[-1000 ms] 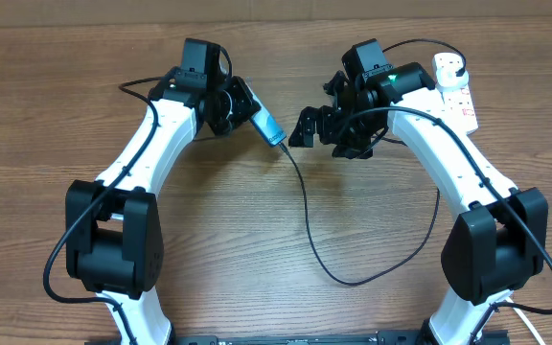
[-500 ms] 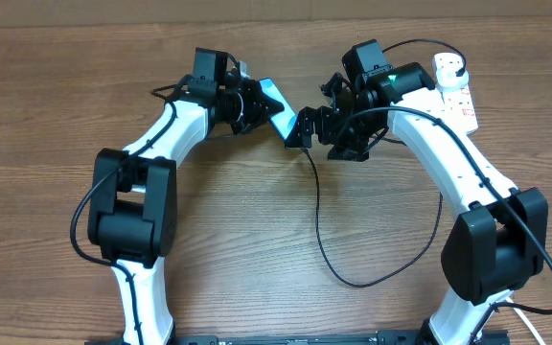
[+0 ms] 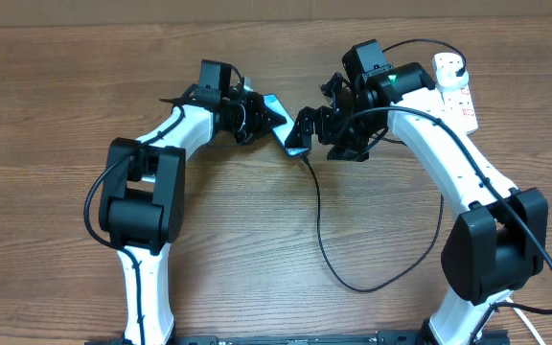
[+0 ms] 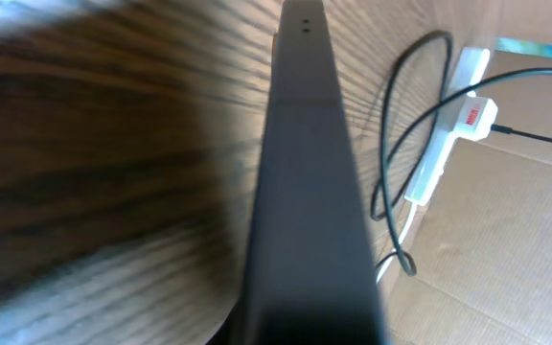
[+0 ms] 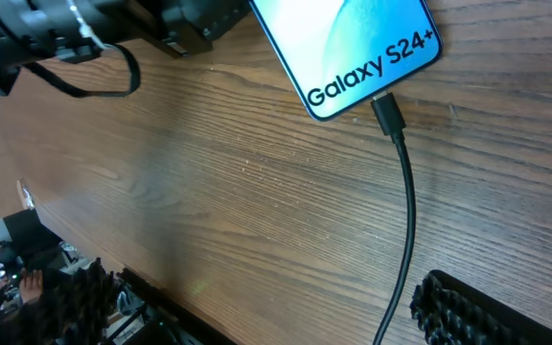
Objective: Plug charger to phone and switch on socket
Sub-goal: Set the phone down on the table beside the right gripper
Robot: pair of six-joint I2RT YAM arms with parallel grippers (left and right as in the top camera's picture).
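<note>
Teal-screened phone (image 3: 280, 119): clamped at one end in the left gripper (image 3: 260, 113), tilted on edge, other end just beside the right gripper (image 3: 305, 129).
Black charger (image 5: 405, 192): tip against the phone's bottom edge, under the right gripper; cord loops across the wooden table (image 3: 65, 115).
Left gripper: closed tight on the phone.
Right gripper: fingers spread wide, holding nothing.
White socket (image 3: 456, 91): well behind the right gripper.

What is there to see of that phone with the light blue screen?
The phone is a slim slab with a light blue-teal screen reading "Galaxy S24+", rounded corners and dark edges. The left gripper is shut on it, holding it tilted over the wooden table. The connector of the black charger meets its bottom edge, seemingly plugged in.
</note>
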